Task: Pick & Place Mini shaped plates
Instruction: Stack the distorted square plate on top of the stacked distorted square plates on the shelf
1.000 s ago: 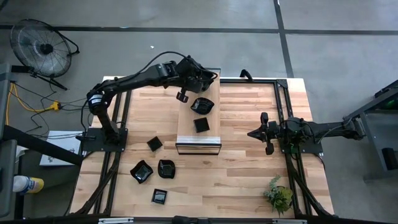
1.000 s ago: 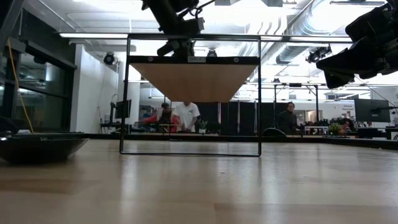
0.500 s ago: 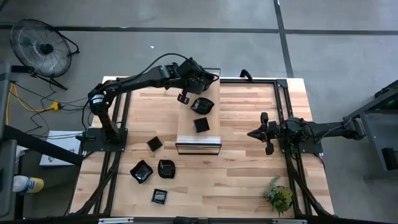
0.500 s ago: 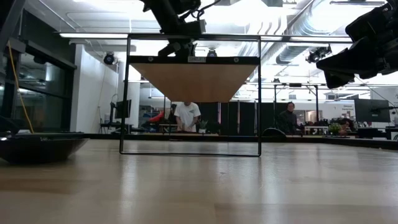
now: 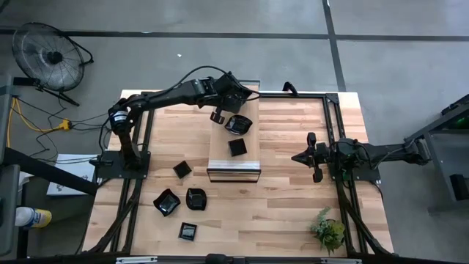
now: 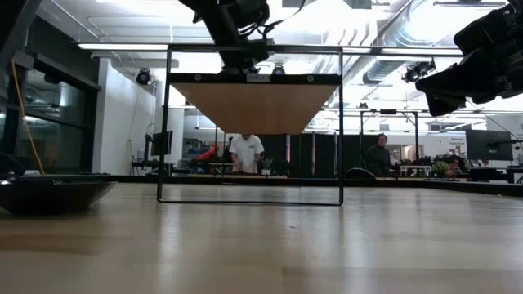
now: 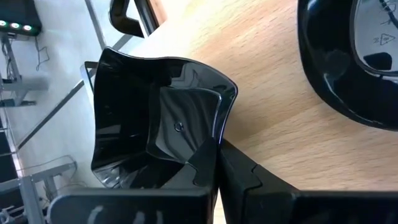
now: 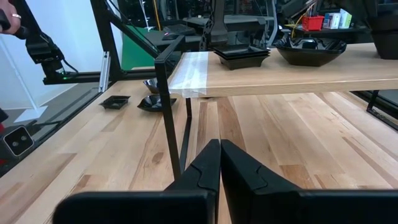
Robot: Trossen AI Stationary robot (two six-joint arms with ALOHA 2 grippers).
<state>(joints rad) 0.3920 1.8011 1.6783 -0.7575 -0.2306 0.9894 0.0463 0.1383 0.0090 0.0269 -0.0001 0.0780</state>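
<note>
The left gripper's (image 7: 214, 163) fingers are pinching the rim of a square black dish (image 7: 155, 121), holding it tilted above the raised wooden shelf (image 5: 236, 158) beside a round dish (image 5: 238, 125). The right gripper (image 5: 311, 156), fingers closed and empty, is hovering over the surface (image 5: 278, 213).

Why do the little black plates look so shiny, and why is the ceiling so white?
In the left wrist view, the glossy mini plate by the left gripper mirrors the room, so it gleams. In the low view, bright ceiling lights wash out the top and the raised shelf looks tan underneath. In the high view, light is even and shadows are soft.
</note>
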